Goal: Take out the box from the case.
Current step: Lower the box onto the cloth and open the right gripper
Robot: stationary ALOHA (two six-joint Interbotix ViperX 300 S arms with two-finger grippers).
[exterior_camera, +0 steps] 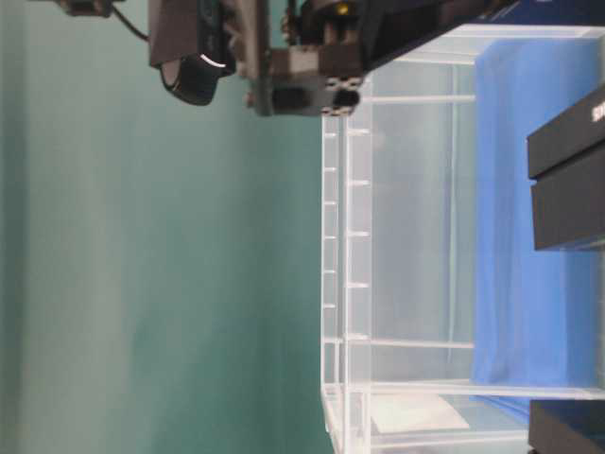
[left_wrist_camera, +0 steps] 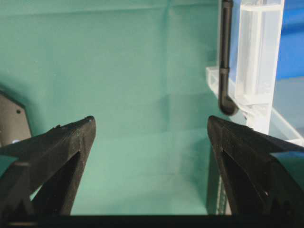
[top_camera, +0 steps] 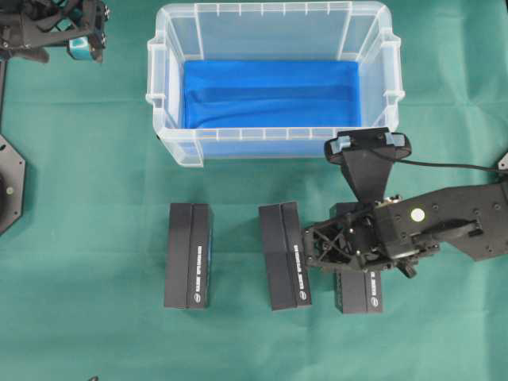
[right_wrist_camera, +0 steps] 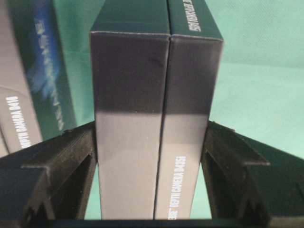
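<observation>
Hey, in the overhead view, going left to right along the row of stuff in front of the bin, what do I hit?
Left black box → middle black box → right gripper, its jaws against the sides of the right black box.

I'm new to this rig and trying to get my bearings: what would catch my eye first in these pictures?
First, the large clear case at the top of the table, with only its blue lining inside. In front of it, three black boxes lie in a row on the green cloth. The right gripper has its jaws closed on the right black box, while the left gripper sits open at the top left, away from everything.
</observation>
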